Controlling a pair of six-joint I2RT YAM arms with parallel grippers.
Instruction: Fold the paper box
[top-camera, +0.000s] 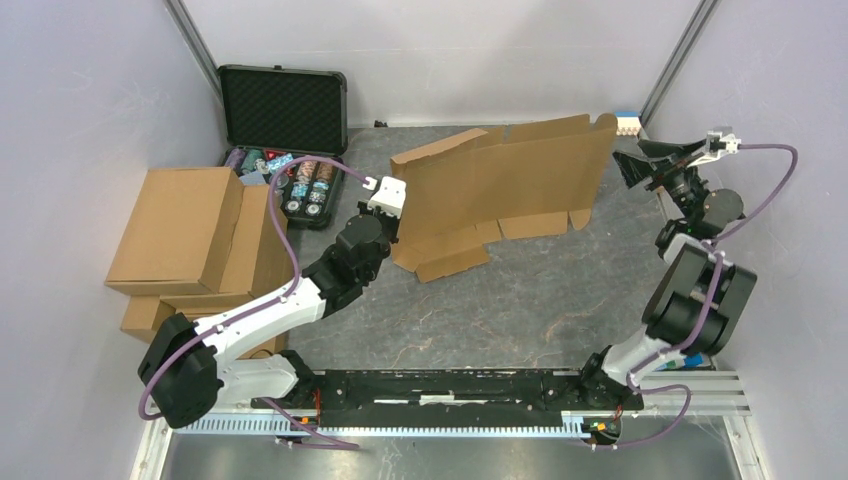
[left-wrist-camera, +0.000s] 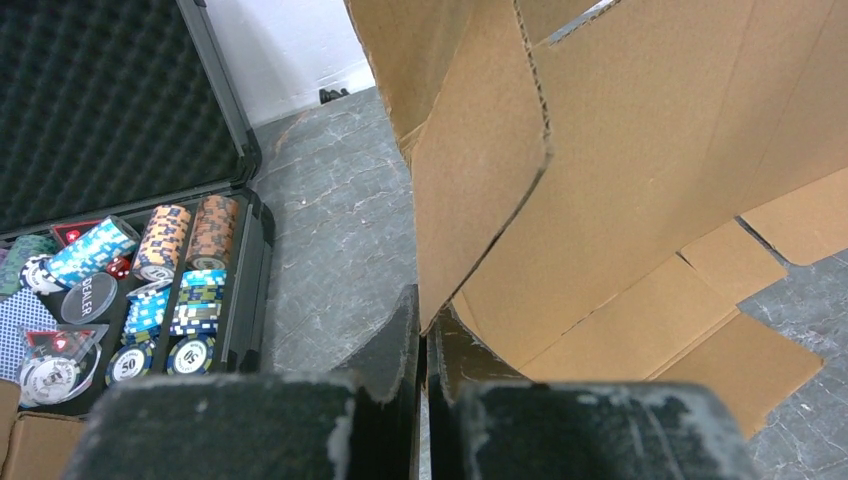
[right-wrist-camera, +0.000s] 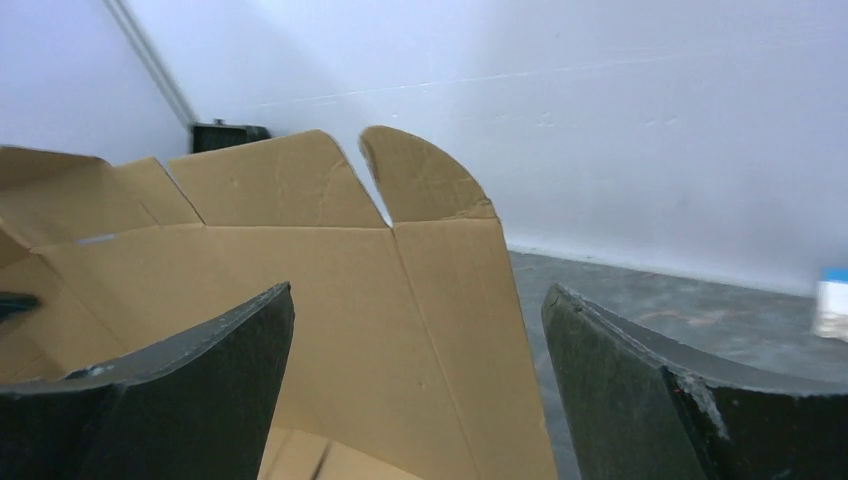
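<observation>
At the far left a pile of cartons (top-camera: 190, 235) and an open black case (top-camera: 285, 110) of poker chips stand apart from the work. Next to them, the left gripper (top-camera: 388, 205) (left-wrist-camera: 421, 335) is closed on the left edge of the paper box (top-camera: 510, 175) (left-wrist-camera: 620, 180), the cardboard edge running down into the thin gap between its fingers.

From that pinch the sheet stands nearly upright on the table (top-camera: 500, 310). Its long axis runs left to right across the back, and its lower flaps are splayed forward on the surface.

The sheet's right end, with its rounded tab at the top, lies just to the left of the right gripper (top-camera: 628, 165) (right-wrist-camera: 418, 295). That gripper's jaws are spread wide and hold nothing, and they face the cardboard (right-wrist-camera: 330, 270) edge-on without touching it.

The right arm is plainly the nearer one to this free end. Any next fold there likely calls for a short reach leftward onto that end panel while the left holds its edge.
</observation>
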